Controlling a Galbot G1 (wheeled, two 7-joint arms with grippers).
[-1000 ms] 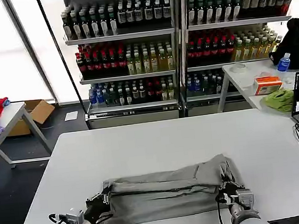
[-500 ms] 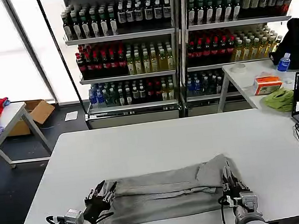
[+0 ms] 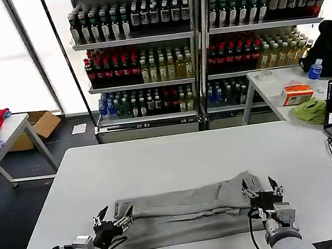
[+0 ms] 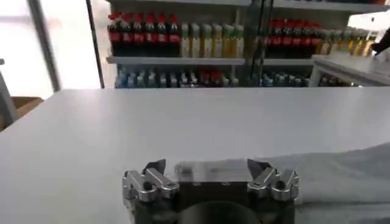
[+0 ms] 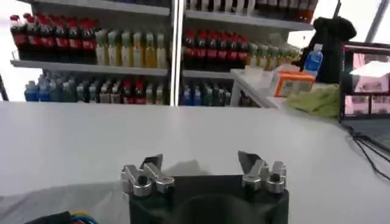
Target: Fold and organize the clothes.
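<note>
- Since the earlier frame, the left gripper (image 3: 112, 214) and right gripper (image 3: 260, 186) have let go of the cloth; both now stand spread wide, empty.
- Grey shirt (image 3: 184, 213): folded into a long band, wrinkled, lying near the white table's (image 3: 175, 156) front edge between the grippers.

- Grey shirt (image 3: 184, 212): folded, lying on table (image 3: 175, 159).
- Left gripper (image 3: 112, 216): open, at shirt's left end.
- Right gripper (image 3: 259, 186): open, at shirt's right end.
</note>
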